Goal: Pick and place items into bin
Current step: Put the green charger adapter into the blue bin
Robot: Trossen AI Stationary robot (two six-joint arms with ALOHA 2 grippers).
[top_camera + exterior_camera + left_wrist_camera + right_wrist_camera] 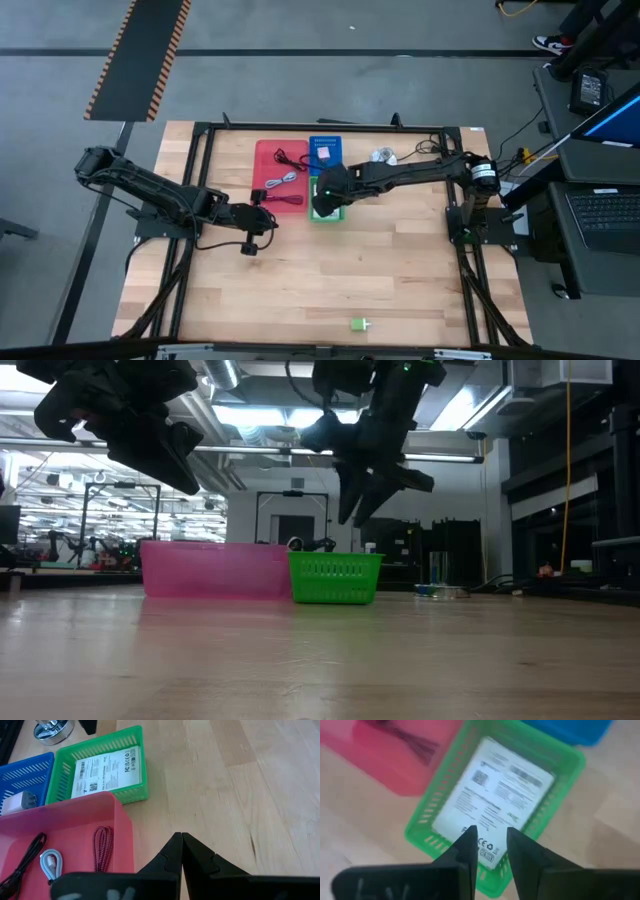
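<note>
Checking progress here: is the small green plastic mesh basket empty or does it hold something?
Not empty: the green plastic mesh basket holds a flat white printed card.

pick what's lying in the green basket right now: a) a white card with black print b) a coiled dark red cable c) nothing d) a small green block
a: a white card with black print lies flat in the green basket, directly below the open right gripper; the left wrist view shows the same.

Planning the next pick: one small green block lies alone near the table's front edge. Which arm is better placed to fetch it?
Probably right: the right arm is nearer the green block. The right gripper is over the green basket.
</note>
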